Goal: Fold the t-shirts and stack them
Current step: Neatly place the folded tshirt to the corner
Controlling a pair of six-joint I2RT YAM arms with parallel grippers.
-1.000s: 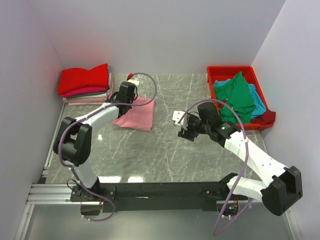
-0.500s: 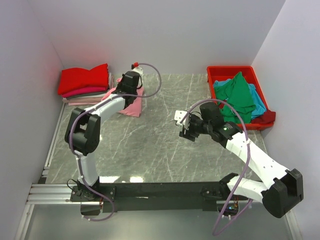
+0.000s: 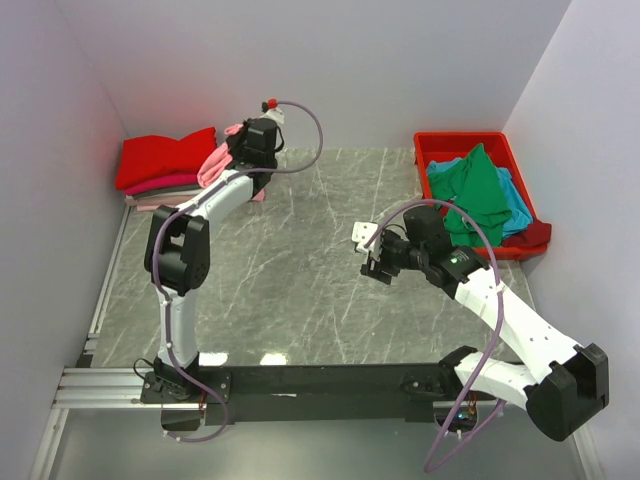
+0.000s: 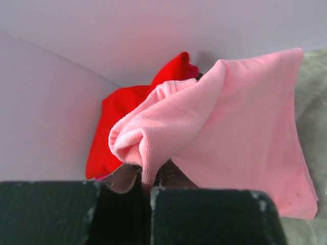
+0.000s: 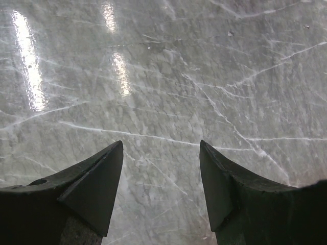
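My left gripper [image 3: 232, 152] is shut on the folded light pink t-shirt [image 3: 216, 160] and holds it in the air beside the stack at the back left. In the left wrist view the pink t-shirt [image 4: 230, 122] hangs from my shut jaws [image 4: 148, 178]. The stack of folded t-shirts has a red one [image 3: 165, 157] on top, with magenta and pale ones under it. The red one shows behind the pink cloth in the left wrist view [image 4: 122, 117]. My right gripper [image 3: 372, 262] is open and empty over bare marble mid table [image 5: 161, 148]. Green [image 3: 478, 190] and teal-blue [image 3: 515, 205] t-shirts lie in the bin.
A rigid red plastic bin [image 3: 460, 142] stands at the back right, with a maroon cloth [image 3: 535, 236] at its near corner. White walls close the back and both sides. The grey marble table top [image 3: 300, 290] lies between the arms.
My left gripper has carried the pink t-shirt up off the table and towards the back, beside the stack. My right gripper has shifted only slightly.
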